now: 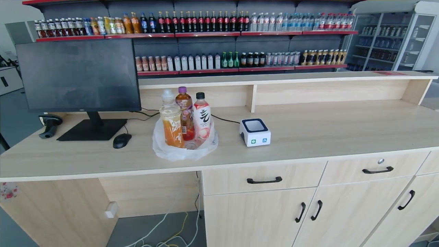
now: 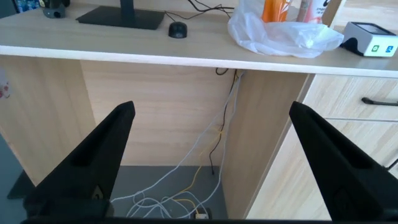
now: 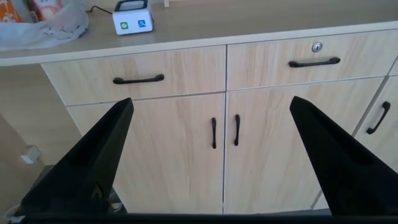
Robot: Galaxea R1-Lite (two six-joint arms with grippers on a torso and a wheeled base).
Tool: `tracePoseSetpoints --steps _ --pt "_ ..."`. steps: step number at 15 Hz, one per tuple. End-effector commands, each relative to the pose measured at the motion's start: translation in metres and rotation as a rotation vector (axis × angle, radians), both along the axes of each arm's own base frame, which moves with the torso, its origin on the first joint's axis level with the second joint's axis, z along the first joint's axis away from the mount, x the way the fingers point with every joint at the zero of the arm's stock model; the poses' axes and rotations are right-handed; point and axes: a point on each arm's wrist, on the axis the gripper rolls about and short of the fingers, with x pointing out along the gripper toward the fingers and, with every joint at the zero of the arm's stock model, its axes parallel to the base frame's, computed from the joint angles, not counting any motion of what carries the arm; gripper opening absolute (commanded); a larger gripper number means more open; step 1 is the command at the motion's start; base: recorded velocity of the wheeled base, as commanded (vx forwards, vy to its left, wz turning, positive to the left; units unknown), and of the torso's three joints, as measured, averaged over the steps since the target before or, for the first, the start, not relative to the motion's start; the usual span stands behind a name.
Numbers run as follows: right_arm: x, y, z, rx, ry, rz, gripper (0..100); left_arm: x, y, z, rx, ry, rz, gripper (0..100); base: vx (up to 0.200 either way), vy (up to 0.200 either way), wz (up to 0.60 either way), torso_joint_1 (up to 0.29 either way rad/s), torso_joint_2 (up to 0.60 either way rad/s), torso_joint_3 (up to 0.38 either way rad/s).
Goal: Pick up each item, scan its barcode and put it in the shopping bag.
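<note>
Head view step: bottles [image 1: 201, 116] in shopping bag [image 1: 166, 151], counter [image 1: 308, 130] front edge — likely finished.
Tools: left gripper [image 2: 211, 112], right gripper [image 3: 211, 109] — spread, empty.
Next: arms can retire.

Counter [image 1: 325, 127] carries monitor [image 1: 78, 73], mouse [image 1: 122, 140], handheld scanner [image 1: 49, 125], shopping bag [image 1: 178, 153], scanner box [image 1: 254, 132].

Left tool [image 2: 211, 111] and right tool [image 3: 211, 104] bear black wedge fingers [image 2: 93, 163].
</note>
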Motion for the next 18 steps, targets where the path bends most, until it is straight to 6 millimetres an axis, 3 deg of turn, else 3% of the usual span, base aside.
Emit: tracePoseSetpoints --steps 1,6,12,15,18 --pt "0.0002 0.0000 0.0000 0.001 0.002 0.001 100 0.0000 0.0000 0.0001 0.000 -0.001 -0.001 100 0.000 -0.200 0.00 -0.002 0.00 0.007" --pt "0.0002 0.0001 0.0000 -0.016 0.002 0.005 100 0.0000 0.0000 0.0001 -0.002 -0.001 0.000 100 0.000 -0.200 0.48 0.002 0.00 0.002" --pt "0.0002 0.0001 0.0000 -0.015 0.002 0.005 100 0.0000 0.0000 0.0002 0.000 -0.003 0.000 100 0.000 0.000 0.10 0.001 0.00 0.000" --pt "0.0002 0.0001 0.0000 -0.015 0.002 0.005 100 0.0000 0.0000 0.0002 -0.003 -0.003 0.000 100 -0.200 0.000 0.00 -0.001 0.01 0.001" --pt "0.0002 0.0001 0.0000 -0.015 0.002 0.005 100 0.0000 0.0000 0.0002 0.000 -0.003 0.000 100 0.000 0.000 0.00 0.000 0.00 0.000"
